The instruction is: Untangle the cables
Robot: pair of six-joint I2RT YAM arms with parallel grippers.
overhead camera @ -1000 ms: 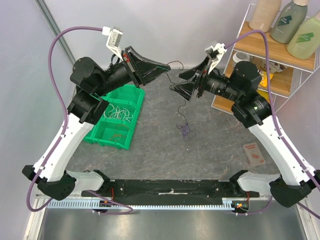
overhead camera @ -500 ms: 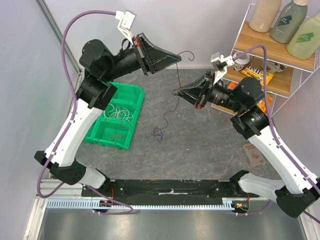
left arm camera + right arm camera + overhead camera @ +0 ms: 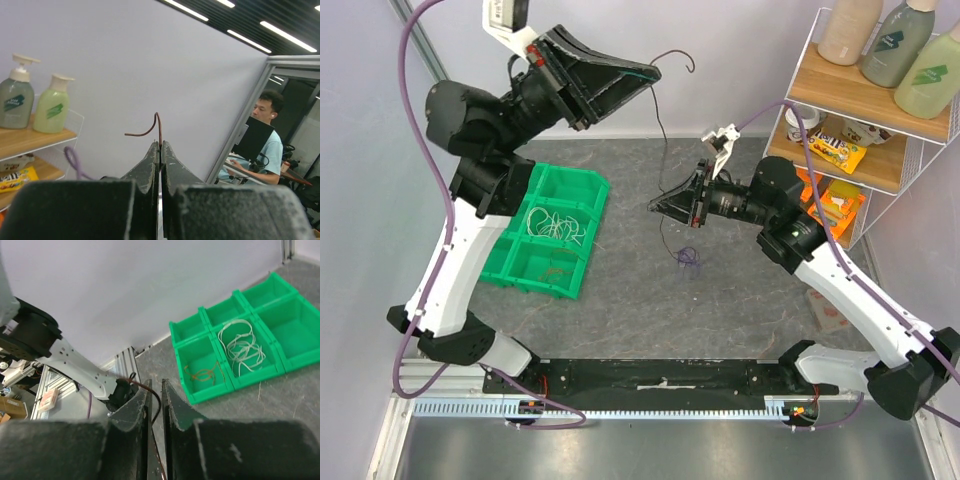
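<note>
My left gripper (image 3: 653,72) (image 3: 160,144) is raised high at the back and is shut on a thin dark brown cable (image 3: 660,130) (image 3: 158,125). The cable's free end curls above the tips. It hangs down through my right gripper (image 3: 654,206) (image 3: 155,385), whose jaws stand a narrow gap apart around the cable (image 3: 158,407) without pinching it. Below that gripper dangles a small purple clump of cables (image 3: 688,258), low over the grey table. I cannot tell whether it touches the table.
A green bin (image 3: 582,190) (image 3: 280,330) at the left holds white cables (image 3: 555,222) (image 3: 242,345) and an orange one (image 3: 552,268) (image 3: 205,374). A wire shelf (image 3: 860,95) with bottles and snack packs stands at the right, close behind the right arm.
The left gripper has lifted higher with the cable. The right gripper has moved down and left along it, and its jaws have gone from wide apart to a narrow gap. The purple clump swung left and back.
</note>
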